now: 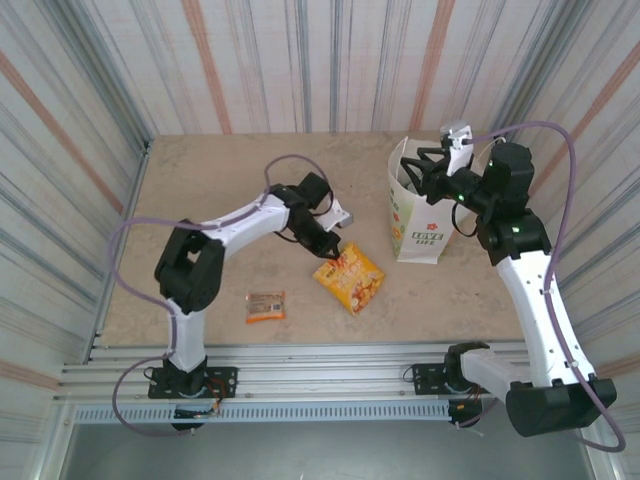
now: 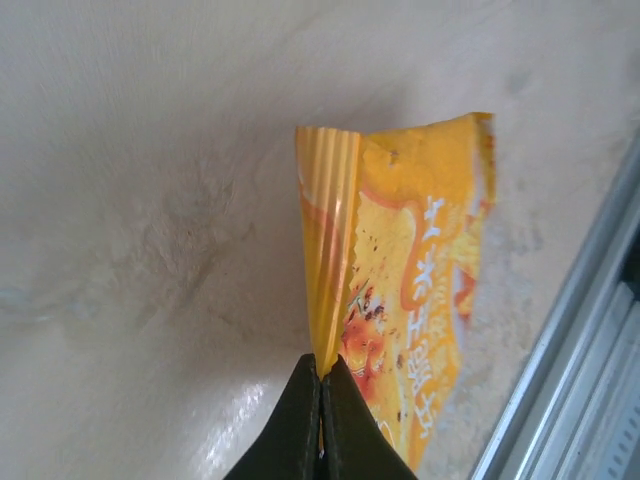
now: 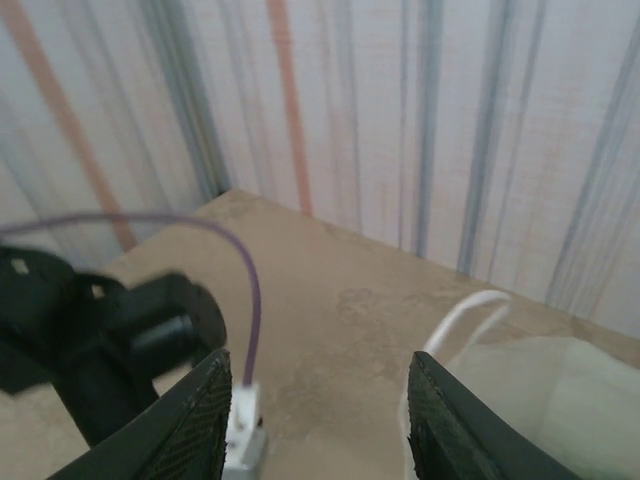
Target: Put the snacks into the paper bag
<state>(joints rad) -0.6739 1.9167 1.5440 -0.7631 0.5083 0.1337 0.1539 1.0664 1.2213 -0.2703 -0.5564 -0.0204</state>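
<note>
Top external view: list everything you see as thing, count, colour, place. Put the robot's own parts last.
chips packet: one, yellow-orange, middle of the table, left of the bag
snack bar: one, orange-brown, lying flat near the front edge, left of the chips packet
paper bag: one, white with green print and a red emblem, upright on the right side of the table
table: one, beige
walls: striped, around three sides of the table
cables: two, purple, one along each arm
left gripper: one, black, shut on the chips packet's edge
right gripper: one, black, open, at the bag's mouth
</note>
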